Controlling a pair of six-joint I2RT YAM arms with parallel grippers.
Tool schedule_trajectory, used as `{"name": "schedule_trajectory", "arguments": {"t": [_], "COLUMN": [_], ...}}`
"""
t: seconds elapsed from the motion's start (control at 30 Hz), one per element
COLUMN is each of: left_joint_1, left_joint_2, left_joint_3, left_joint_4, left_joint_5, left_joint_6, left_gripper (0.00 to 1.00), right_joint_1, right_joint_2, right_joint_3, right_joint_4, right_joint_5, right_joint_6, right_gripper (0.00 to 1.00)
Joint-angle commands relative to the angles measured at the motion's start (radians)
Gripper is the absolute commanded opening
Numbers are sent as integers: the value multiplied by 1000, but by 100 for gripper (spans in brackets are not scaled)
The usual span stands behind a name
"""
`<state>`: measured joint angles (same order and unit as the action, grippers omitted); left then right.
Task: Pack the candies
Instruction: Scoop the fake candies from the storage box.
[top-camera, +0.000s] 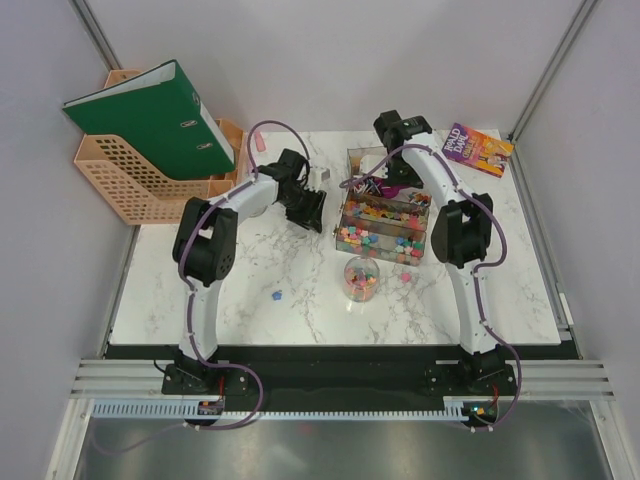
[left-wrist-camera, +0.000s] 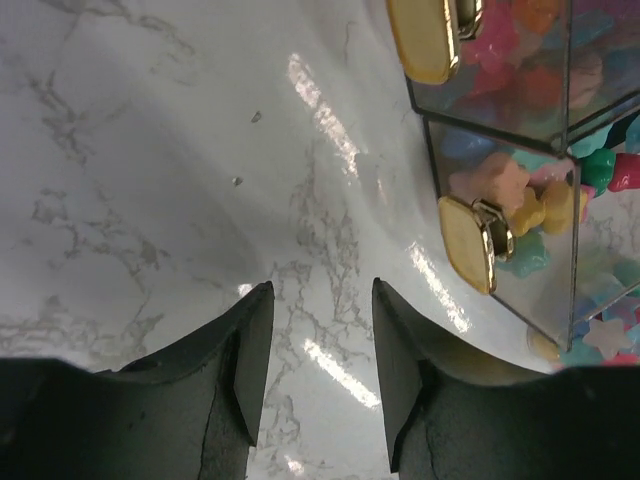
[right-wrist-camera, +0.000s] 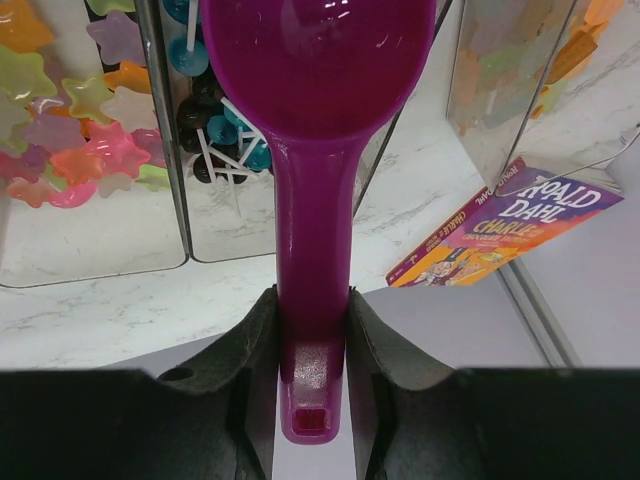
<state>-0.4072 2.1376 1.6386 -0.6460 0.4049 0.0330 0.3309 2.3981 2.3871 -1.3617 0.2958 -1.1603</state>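
Many small multicoloured candies (top-camera: 380, 225) fill the clear compartment trays (top-camera: 352, 160) at the table's middle; more lie in a small round jar (top-camera: 361, 279). My right gripper (top-camera: 388, 172) is shut on the handle of the purple scoop (right-wrist-camera: 315, 150), which is held over the trays' far end. The right wrist view shows star candies (right-wrist-camera: 80, 150) in the tray beside the scoop bowl, and my right gripper (right-wrist-camera: 312, 310). My left gripper (top-camera: 306, 206) is open and empty just left of the trays. In its wrist view (left-wrist-camera: 322, 300) it hovers over bare marble beside the tray's gold latches (left-wrist-camera: 468, 240).
A blue candy (top-camera: 276, 295) and a pink one (top-camera: 405, 275) lie loose on the marble. A Roald Dahl book (top-camera: 477, 148) lies at the back right. A green binder (top-camera: 150, 115) rests on orange file trays (top-camera: 130, 185) at the back left.
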Motion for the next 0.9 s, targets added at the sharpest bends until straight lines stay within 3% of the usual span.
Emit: {"name": "schedule_trajectory", "arguments": {"t": [0.0, 0.2, 0.87], "left_joint_1": [-31, -44, -18], "left_joint_2": [48, 73, 45], "left_joint_3": [69, 112, 41], "left_joint_4": [14, 2, -6], "left_joint_5": [46, 54, 3], "left_joint_6": [-22, -18, 33], "left_gripper": [51, 50, 50], "right_joint_1": [37, 31, -67], "right_joint_2": [41, 53, 67], "right_joint_3": [27, -25, -124], "right_joint_4": [-53, -4, 73], "right_joint_5": [-44, -72, -270], "right_joint_6": [-44, -68, -56], "right_gripper": [0, 0, 0]}}
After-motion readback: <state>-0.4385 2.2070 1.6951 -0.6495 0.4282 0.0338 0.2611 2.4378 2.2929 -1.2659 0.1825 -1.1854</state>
